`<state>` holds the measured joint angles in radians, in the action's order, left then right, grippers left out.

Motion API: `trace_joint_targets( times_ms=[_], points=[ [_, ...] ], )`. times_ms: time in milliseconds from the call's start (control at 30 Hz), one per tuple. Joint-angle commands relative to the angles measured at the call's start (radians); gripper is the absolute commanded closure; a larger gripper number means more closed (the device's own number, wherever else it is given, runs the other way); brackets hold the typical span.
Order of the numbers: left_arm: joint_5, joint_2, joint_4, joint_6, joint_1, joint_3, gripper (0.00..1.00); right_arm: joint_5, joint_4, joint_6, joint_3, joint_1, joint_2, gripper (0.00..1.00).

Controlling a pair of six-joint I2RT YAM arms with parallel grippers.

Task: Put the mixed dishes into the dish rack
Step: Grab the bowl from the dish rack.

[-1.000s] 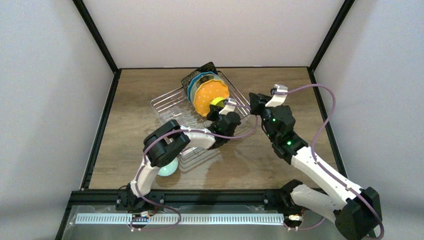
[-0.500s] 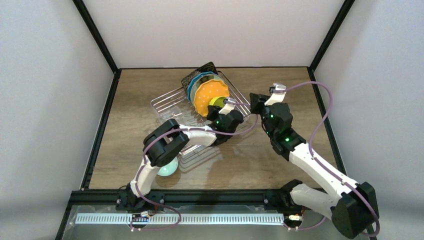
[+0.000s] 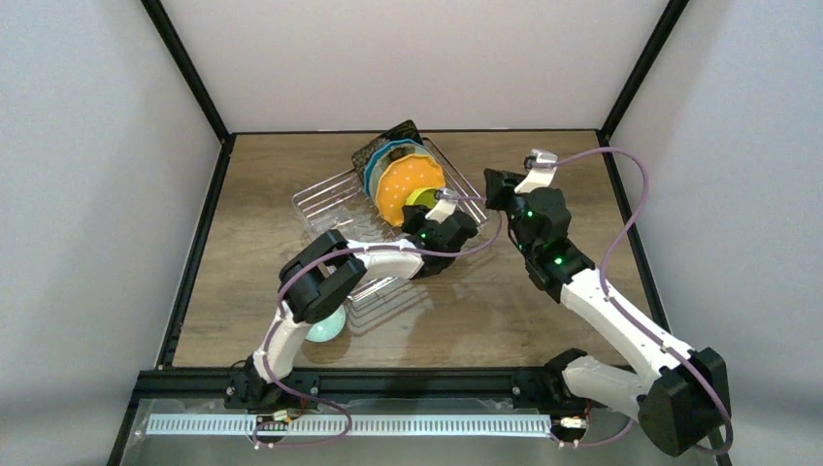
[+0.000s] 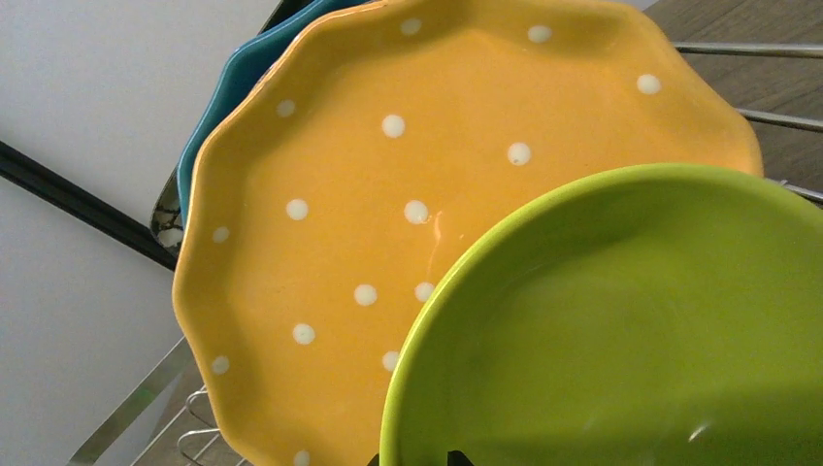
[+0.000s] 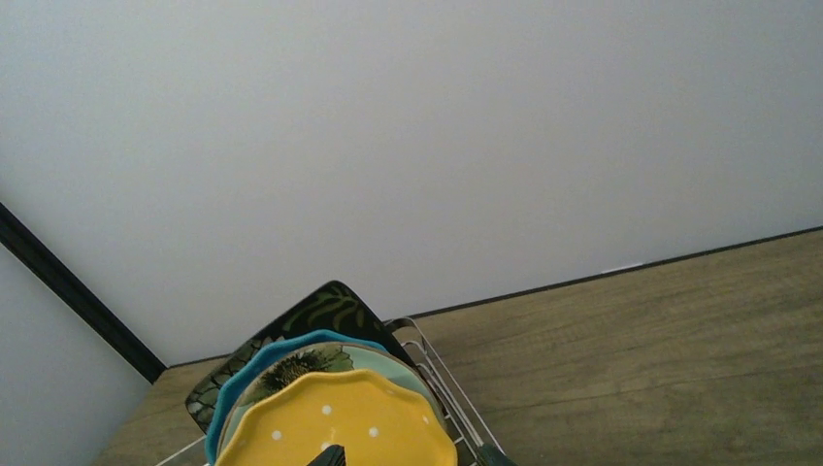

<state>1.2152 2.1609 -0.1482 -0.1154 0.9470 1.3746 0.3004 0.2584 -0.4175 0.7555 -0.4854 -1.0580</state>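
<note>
The dish rack [image 3: 325,204] stands mid-table with plates upright in its far end: the black square floral plate [image 5: 320,311], the teal plate [image 5: 254,364], the mint flower plate [image 5: 388,361] and the orange dotted plate [image 4: 369,194]. The yellow-green bowl [image 4: 631,320] leans on edge against the orange plate, its hollow facing my left wrist camera. My left gripper [image 3: 434,216] is at the bowl's lower rim. Its dark tips stand a little apart on either side of that rim, so it is open. My right gripper [image 3: 490,184] hovers open just right of the rack, holding nothing.
A pale mint round object [image 3: 325,328] lies on the table near the rack's near-left corner, partly hidden under my left elbow. The rack's wire rim [image 5: 442,374] runs along the plates' right side. Wooden tabletop [image 5: 660,340] stretches to the right and ends at black frame posts.
My left gripper's jaws have parted from the bowl's rim and the bowl stays leaning on the orange plate. My right gripper has drifted slightly farther back.
</note>
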Motion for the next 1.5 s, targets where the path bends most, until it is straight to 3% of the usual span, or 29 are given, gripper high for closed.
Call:
trace_joint_targets(
  times_ms=[0, 733, 967, 1467],
  points=[
    [-0.036, 0.06, 0.141, 0.03, 0.004, 0.039, 0.68, -0.006, -0.002, 0.013, 0.05, 0.008, -0.005, 0.23],
    [-0.061, 0.131, 0.371, 0.15, -0.031, 0.146, 0.66, -0.025, -0.002, 0.027, 0.093, 0.02, -0.033, 0.23],
    [-0.055, 0.123, 0.375, 0.162, -0.035, 0.144, 0.96, -0.025, -0.002, 0.016, 0.091, 0.019, -0.037, 0.23],
    [-0.121, 0.054, 0.425, 0.218, -0.036, 0.149, 0.97, 0.003, -0.094, 0.021, 0.142, 0.02, -0.016, 0.23]
  ],
)
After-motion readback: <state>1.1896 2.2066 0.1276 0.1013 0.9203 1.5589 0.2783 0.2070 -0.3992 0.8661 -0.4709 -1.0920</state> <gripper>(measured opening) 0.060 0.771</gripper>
